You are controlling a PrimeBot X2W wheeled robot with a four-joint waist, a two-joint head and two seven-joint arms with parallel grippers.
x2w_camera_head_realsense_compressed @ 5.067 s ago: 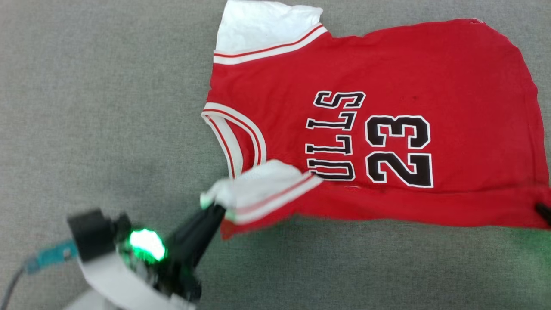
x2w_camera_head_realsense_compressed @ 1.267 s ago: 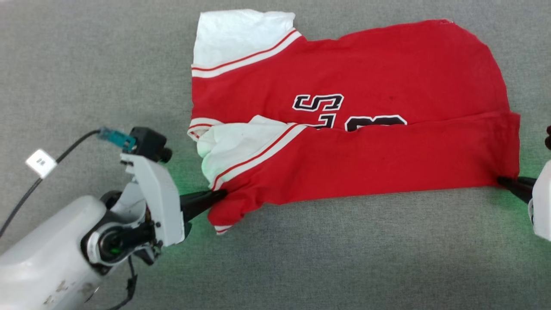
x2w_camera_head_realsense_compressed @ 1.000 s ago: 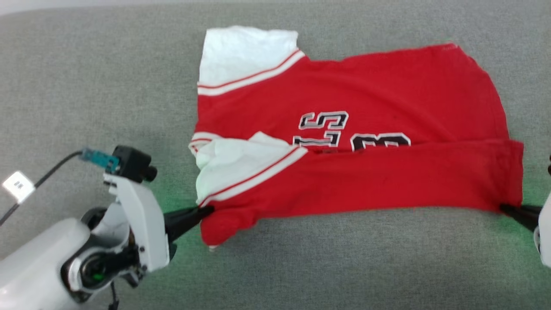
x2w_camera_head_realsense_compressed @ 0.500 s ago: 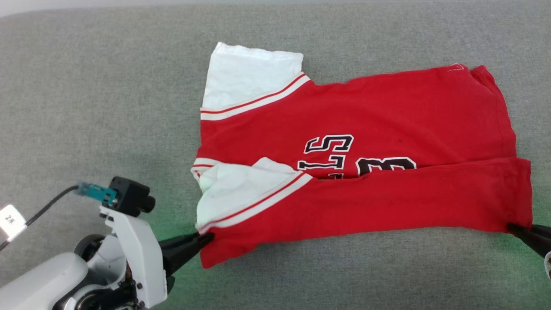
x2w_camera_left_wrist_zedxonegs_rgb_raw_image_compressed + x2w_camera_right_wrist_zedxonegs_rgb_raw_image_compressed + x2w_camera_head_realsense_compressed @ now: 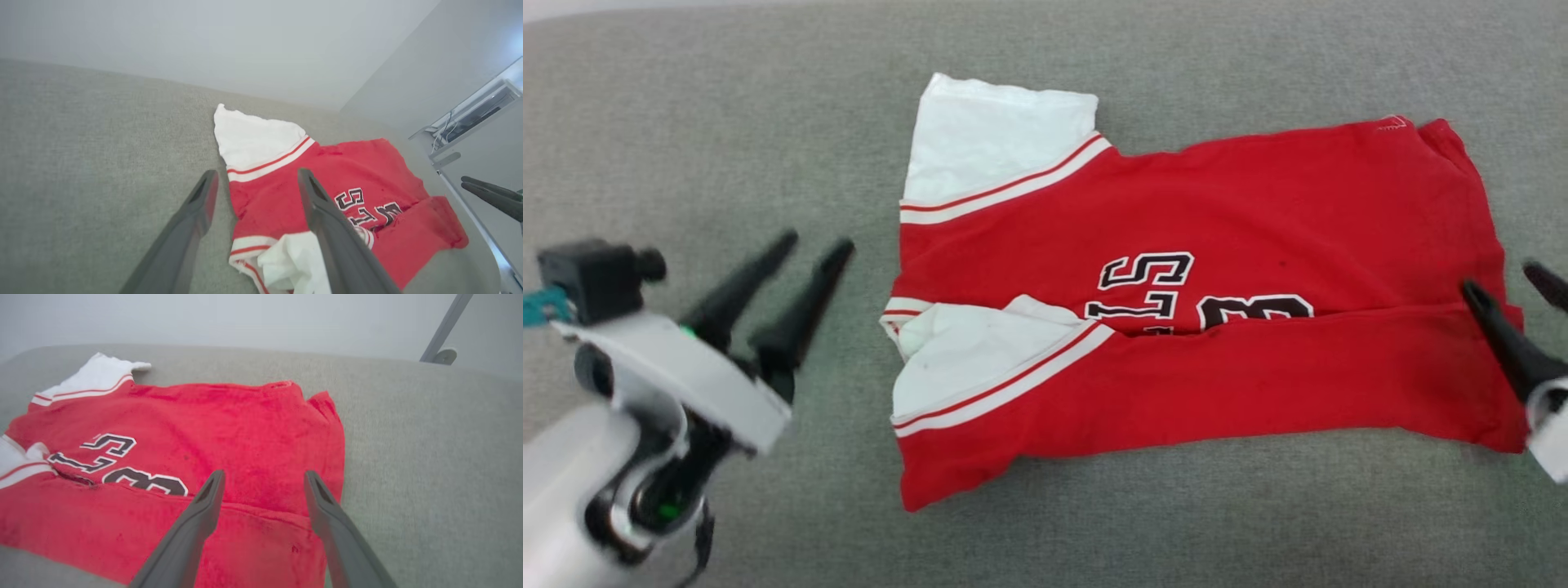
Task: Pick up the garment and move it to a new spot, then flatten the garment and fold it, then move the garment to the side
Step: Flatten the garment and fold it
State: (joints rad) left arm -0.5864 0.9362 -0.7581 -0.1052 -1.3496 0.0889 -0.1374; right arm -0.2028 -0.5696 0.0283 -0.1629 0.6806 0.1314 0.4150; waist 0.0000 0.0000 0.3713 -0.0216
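**I let go: one fold done**

My left end effector (image 5: 817, 241) and right end effector (image 5: 1500, 278) just held the garment (image 5: 1217, 204) by its near edge; now both are wide open, holding nothing; that edge lies folded over; the garment lies on the gray counter (image 5: 686, 122), long way left to right, collar at my left.

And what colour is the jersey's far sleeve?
White, with red-and-white striped trim; the sleeve shows best in head view.
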